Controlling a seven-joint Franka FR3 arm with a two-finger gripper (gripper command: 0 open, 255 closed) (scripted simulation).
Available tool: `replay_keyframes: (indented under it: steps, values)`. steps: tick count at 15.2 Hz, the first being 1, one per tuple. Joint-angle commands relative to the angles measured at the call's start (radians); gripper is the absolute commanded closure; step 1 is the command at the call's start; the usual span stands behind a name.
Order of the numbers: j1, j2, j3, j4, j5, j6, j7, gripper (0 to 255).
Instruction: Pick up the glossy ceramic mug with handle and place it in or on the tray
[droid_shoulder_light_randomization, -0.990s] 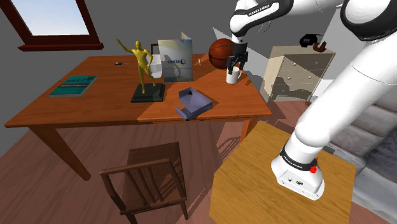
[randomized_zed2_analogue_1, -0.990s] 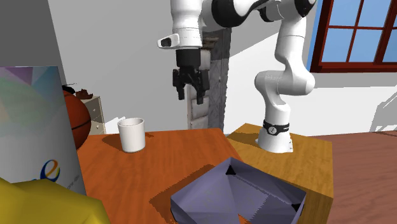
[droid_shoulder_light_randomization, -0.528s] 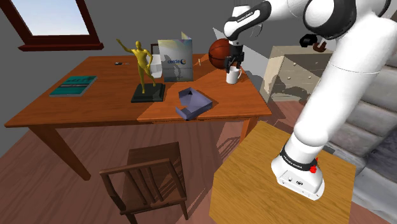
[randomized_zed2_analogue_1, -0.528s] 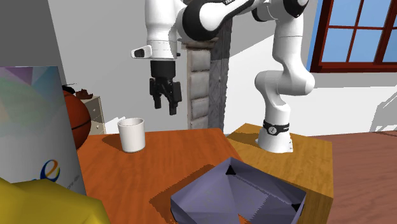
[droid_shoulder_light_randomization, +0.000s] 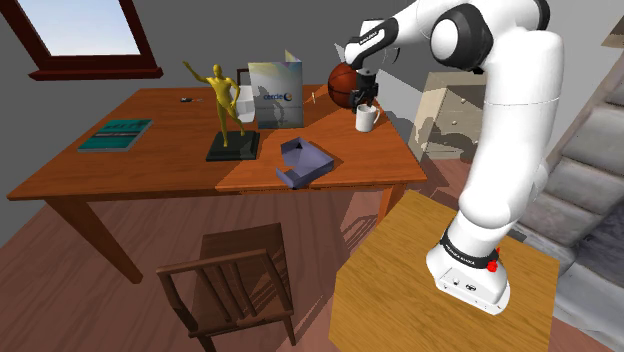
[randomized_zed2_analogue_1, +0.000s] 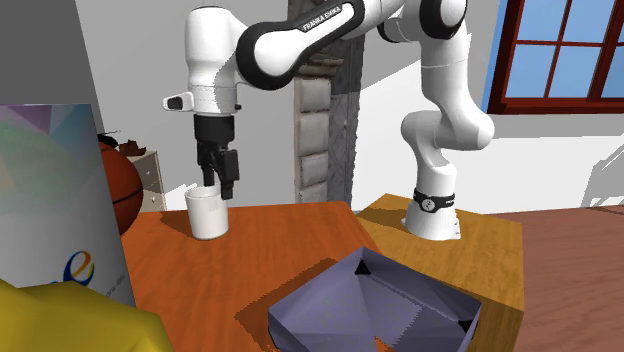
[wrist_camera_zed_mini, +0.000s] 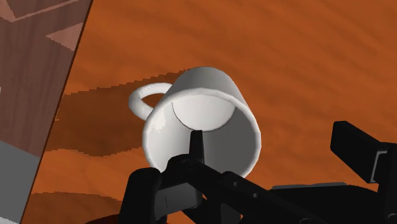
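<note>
While the gripper (randomized_zed2_analogue_1: 218, 186) hangs straight above the white mug (randomized_zed2_analogue_1: 207, 214), its two black fingers stand well apart and have hold of nothing. In the wrist view, one fingertip (wrist_camera_zed_mini: 196, 136) lies over the mug's open mouth. The other finger sits outside the rim, on the side away from the loop handle, so part of the mug's wall comes between them. I cannot tell whether either finger touches the mug. In the second exterior view, the fingertips reach about to rim level.

The mug stands upright on the brown desk (droid_shoulder_light_randomization: 150, 150), near its far corner at the shoulder view's right, just beside a basketball (droid_shoulder_light_randomization: 343, 80). The grey-blue tray (droid_shoulder_light_randomization: 303, 162) lies well apart from it, close to the desk's edge facing the chair (droid_shoulder_light_randomization: 235, 285).
</note>
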Motion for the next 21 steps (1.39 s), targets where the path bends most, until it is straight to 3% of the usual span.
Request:
replay_keyframes:
  steps: [1,7,15,16,21]
  values:
    - [-0.009,0.027,0.001,0.011,0.010,0.018,-0.011,0]
    - [-0.016,0.066,0.008,-0.012,0.027,0.078,-0.022,0]
    - [-0.016,0.066,0.008,-0.011,0.027,0.078,-0.022,0]
    - [-0.016,0.066,0.008,-0.011,0.027,0.078,-0.022,255]
    - [-0.016,0.066,0.008,-0.011,0.027,0.078,-0.022,255]
